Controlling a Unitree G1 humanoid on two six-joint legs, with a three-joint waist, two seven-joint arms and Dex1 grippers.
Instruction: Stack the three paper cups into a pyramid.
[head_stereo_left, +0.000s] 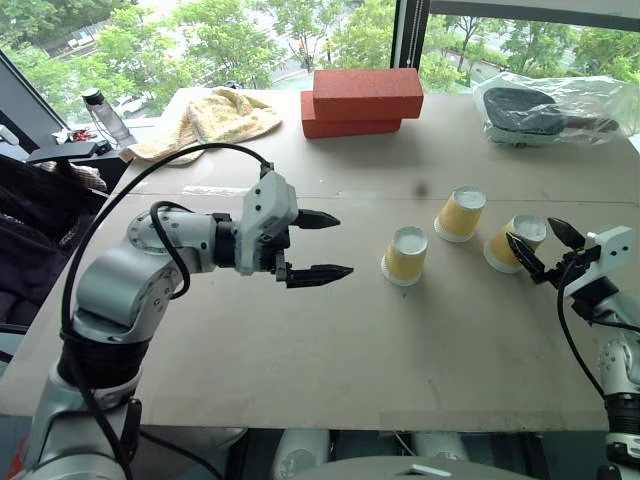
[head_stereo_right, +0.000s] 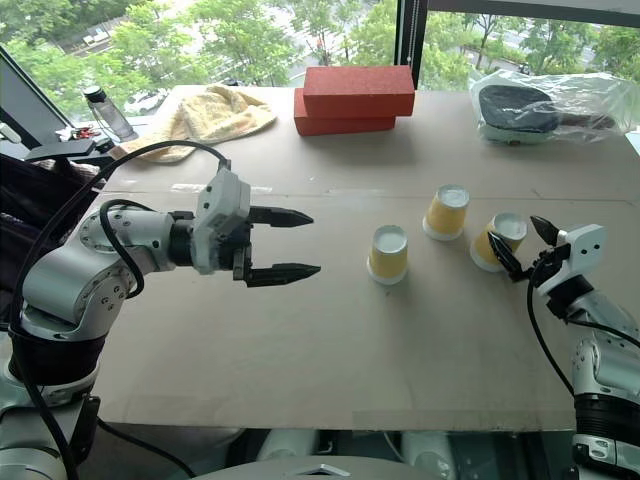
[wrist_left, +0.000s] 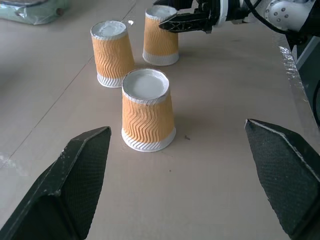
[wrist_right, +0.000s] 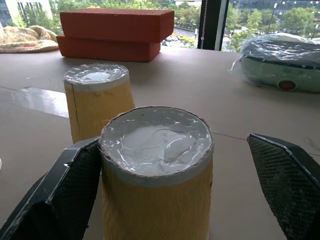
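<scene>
Three paper cups, all upside down, white bases up, on the bare desk (head_stereo_left: 300, 350). None stacked yet; pyramid not begun. Near cup (head_stereo_left: 405, 255) alone toward the desk's middle. Middle cup (head_stereo_left: 461, 214) farther back. Right cup (head_stereo_left: 515, 243) just beside the middle one, apart from it by a small gap, tilted slightly in the head views.

Handling, as a judgement: light, thin-walled, ribbed sides giving some friction; easily crushed by a hard squeeze, easily tipped or skidded by a nudge. Best hold across the corrugated mid-wall, a little above the rolled rim, with gentle pressure. Base cups need to stand close together, almost touching, so the third can bridge both flat bases.

Right pincer (head_stereo_left: 547, 251) spread wide, nothing gripped. Right cup standing between its fingers in the wrist view, one finger (wrist_right: 65, 195) right against the cup wall, the other well clear. Likely the first pick or a shove toward the middle cup; risk of knocking the cup over before closing.

Left pincer (head_stereo_left: 320, 246) also wide open and empty, pointing sideways across the desk toward the near cup, well short of it. Near cup centred between its fingers in the left wrist view.

Farther out: two red bricks (head_stereo_left: 362, 100) stacked at the desk's back edge, a yellow towel (head_stereo_left: 215, 118) to their left, a water bottle (head_stereo_left: 102, 114) at the left corner, a bagged appliance (head_stereo_left: 555, 108) at the back right. Windows and trees beyond.
</scene>
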